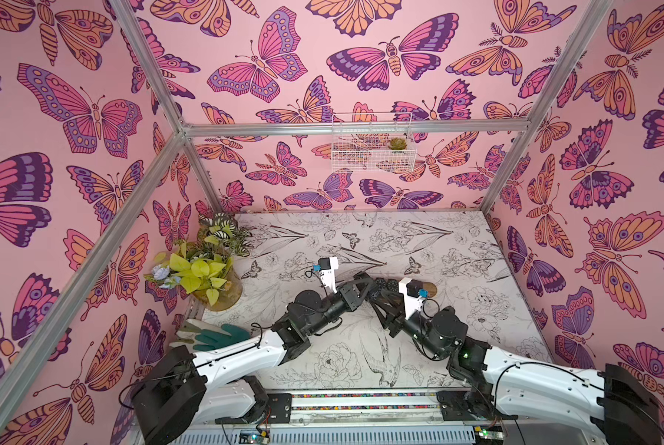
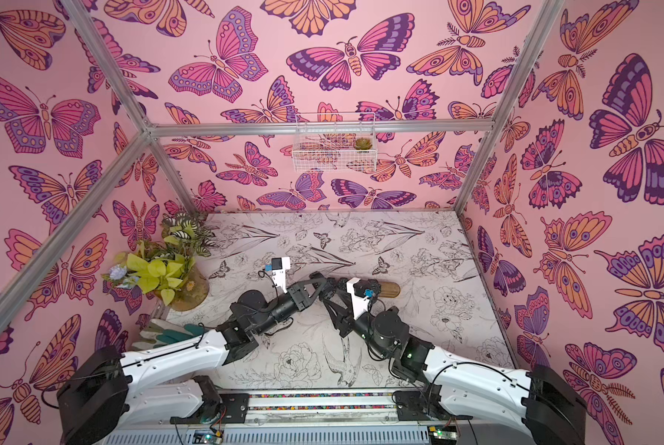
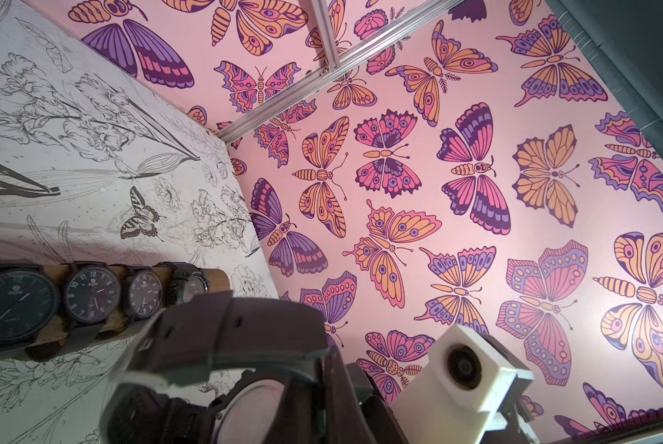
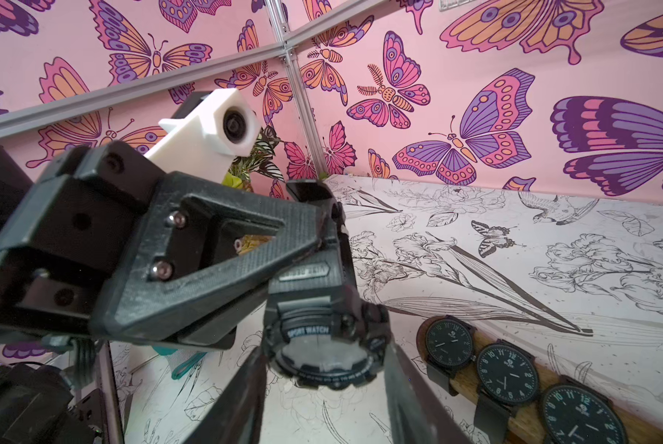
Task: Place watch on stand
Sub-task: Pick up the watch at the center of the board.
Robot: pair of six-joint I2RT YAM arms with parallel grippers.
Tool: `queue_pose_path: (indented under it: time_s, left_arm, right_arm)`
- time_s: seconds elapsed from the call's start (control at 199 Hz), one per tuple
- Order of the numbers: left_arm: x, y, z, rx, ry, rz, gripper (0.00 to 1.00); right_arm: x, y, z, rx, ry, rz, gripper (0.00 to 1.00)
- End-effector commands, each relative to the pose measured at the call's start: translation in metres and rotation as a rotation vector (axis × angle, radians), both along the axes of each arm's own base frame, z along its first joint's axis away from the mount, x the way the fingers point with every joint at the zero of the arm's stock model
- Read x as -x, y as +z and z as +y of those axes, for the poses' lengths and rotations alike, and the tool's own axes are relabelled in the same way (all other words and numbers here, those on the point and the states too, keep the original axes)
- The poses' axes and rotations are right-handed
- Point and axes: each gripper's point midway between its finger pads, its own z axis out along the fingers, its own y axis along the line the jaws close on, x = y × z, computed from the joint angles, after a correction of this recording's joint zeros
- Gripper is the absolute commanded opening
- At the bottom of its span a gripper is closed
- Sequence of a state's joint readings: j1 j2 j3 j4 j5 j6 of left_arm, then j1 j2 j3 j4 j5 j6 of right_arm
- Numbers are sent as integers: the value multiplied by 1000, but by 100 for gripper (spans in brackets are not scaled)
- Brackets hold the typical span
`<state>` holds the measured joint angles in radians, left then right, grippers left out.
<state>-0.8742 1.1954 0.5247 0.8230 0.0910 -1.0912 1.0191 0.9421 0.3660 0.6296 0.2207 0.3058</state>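
We hold the sport watch (image 4: 318, 338) above the desk (image 1: 457, 346), at nine o'clock of the stand (image 1: 430, 288) in a top view.
Our left hand (image 4: 324, 226) clamps its strap, probably leaving the case free for our right hand (image 4: 326, 348), whose fingers (image 4: 406, 392) stand spread around it; the stand's three o'clock end is bare.

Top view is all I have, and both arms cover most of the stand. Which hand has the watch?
Observer: The left hand, shut on the strap of the sport watch.
Operator: And the right hand?
Observer: The right hand has its fingers apart, one on each side of the watch case; whether they touch it I cannot tell.
Operator: How full is the stand?
Observer: The stand carries four watches, with bare wood past the fourth at one end.
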Motion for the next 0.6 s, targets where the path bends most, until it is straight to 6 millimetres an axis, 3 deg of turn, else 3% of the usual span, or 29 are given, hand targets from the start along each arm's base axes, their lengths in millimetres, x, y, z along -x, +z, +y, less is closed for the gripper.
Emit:
queue_pose_path:
  time_s: [0.0, 0.241, 0.261, 0.302, 0.332, 0.477, 0.598]
  left_arm:
    - [-1, 16, -3, 65, 5, -10, 0]
    - [4, 19, -10, 73, -11, -9, 0]
    - [4, 19, -11, 74, -11, -8, 0]
    - [4, 19, -11, 75, -11, -7, 0]
    - [4, 20, -11, 76, -12, -8, 0]
    - [5, 21, -10, 70, -8, -11, 0]
    - [6, 23, -9, 71, -6, -14, 0]
  right_arm:
    - [0, 8, 1, -25, -4, -36, 52]
    - [-2, 6, 1, -14, -12, -39, 56]
    - [-1, 6, 1, -12, -11, -40, 65]
    - [-2, 6, 1, -6, -14, -41, 67]
    - [-2, 5, 0, 2, -18, -40, 76]
    - [-5, 1, -5, 33, -50, -36, 79]
    - [-6, -1, -7, 49, -60, -38, 74]
